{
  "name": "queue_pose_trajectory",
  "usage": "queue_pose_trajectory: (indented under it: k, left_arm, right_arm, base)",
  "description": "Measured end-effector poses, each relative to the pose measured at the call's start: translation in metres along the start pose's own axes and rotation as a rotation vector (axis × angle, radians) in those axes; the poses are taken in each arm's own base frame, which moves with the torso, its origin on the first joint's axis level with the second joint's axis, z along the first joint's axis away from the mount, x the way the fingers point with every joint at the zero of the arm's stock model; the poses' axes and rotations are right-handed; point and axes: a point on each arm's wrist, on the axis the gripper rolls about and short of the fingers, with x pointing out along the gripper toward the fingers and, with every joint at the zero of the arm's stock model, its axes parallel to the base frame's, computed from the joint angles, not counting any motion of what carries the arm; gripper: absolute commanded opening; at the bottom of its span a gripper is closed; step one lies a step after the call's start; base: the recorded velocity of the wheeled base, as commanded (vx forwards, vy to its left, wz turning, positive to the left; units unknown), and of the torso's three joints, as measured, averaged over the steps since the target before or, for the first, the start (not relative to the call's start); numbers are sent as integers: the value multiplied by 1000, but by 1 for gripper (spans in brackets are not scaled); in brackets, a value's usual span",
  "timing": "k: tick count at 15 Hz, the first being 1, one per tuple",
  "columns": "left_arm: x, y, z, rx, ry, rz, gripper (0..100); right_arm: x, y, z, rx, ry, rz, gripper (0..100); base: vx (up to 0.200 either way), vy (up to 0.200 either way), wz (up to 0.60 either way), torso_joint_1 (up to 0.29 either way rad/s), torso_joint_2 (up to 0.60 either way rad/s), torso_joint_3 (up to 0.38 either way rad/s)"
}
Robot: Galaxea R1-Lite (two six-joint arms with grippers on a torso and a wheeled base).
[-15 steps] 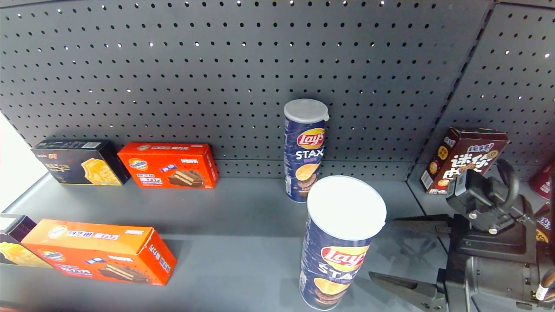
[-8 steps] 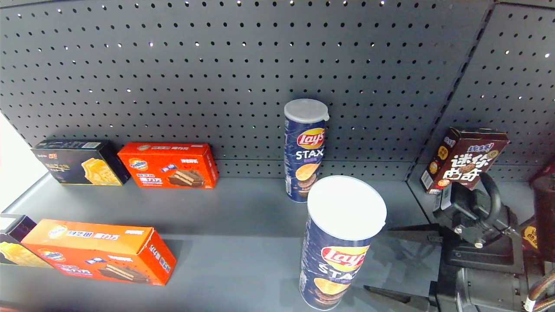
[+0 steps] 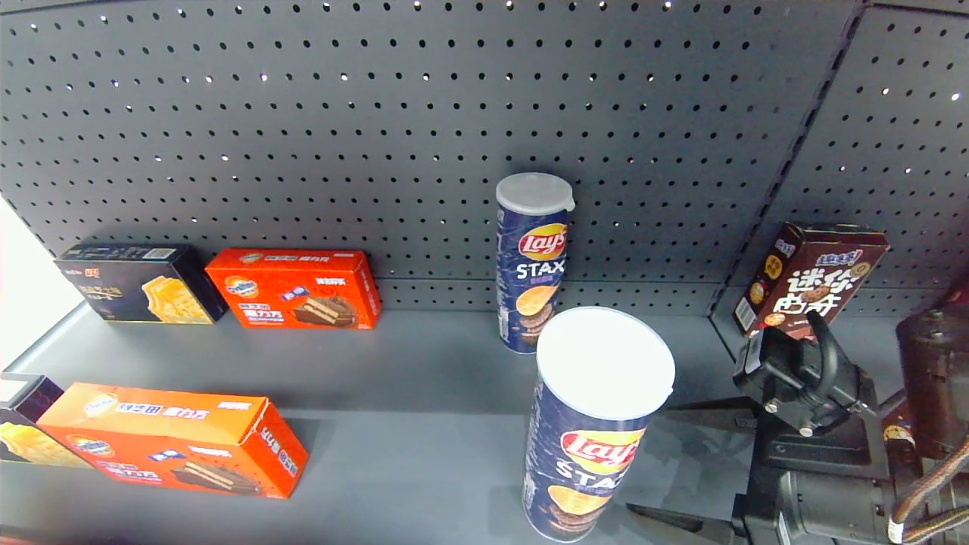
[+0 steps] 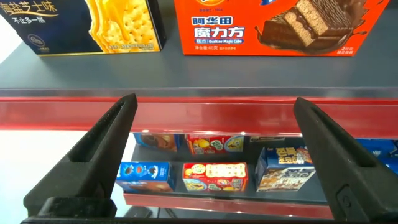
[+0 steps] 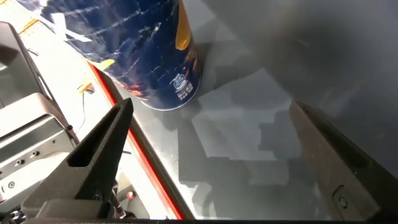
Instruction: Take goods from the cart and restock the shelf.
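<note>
A tall dark-blue chips can with a white lid stands upright near the front of the grey shelf. A second, like can stands behind it at the pegboard. My right gripper is open just right of the front can, apart from it, nothing between its fingers. In the right wrist view the can's base rests on the shelf beyond the open gripper. My left gripper is open and empty in front of the shelf's red front edge.
Orange wafer boxes lie at the front left and back left, beside a black cracker box. A brown cookie box stands at the back right. Small boxes fill a lower shelf. Bare shelf lies between the boxes and cans.
My right arm has shifted left and lower in the head view, its fingers sliding toward the picture's bottom edge. The cans and boxes have stayed put.
</note>
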Motion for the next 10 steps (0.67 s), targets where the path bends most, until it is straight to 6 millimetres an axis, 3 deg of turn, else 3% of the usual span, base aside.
queue_pose_trajectory:
  k: [10]
  left_arm:
    - [-1, 0, 0, -5, -10, -2, 100]
  right_arm:
    - [10, -6, -2, 11, 28, -32, 100]
  base:
    - [0, 0, 0, 0, 0, 0]
